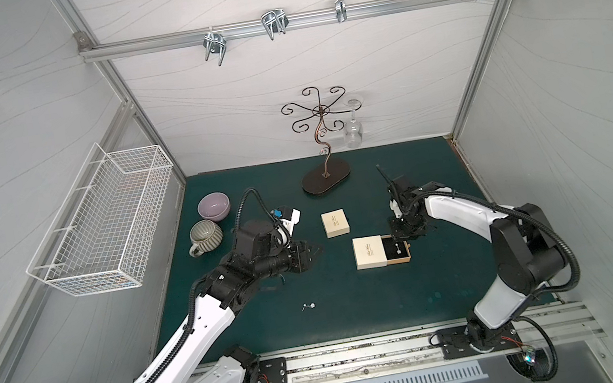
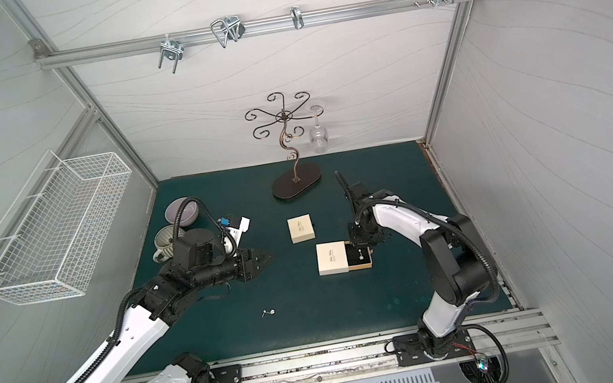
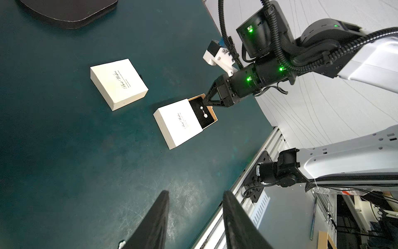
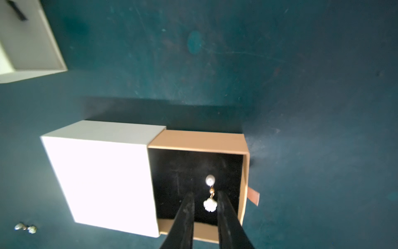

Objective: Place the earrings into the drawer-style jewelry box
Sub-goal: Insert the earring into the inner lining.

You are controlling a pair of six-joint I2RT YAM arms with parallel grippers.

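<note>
We are holding our right arm arched up from the front rail (image 1: 363, 352), elbow high, wrist pointing down over the drawer-style jewelry box (image 4: 101, 183), whose tan drawer (image 4: 200, 140) is standing pulled out. The right gripper (image 4: 205, 195) is hovering with its fingers (image 4: 187, 215) slightly apart, and an earring (image 4: 210, 204) is lying inside the drawer between them (touching neither finger, as far as we can tell). Our left arm is stretching low across the green mat (image 1: 358, 317), its left gripper (image 3: 196, 193) pointing toward the boxes, spread wide and holding nothing. The loose earring is lying on the mat near the front, well apart from the box.
</note>
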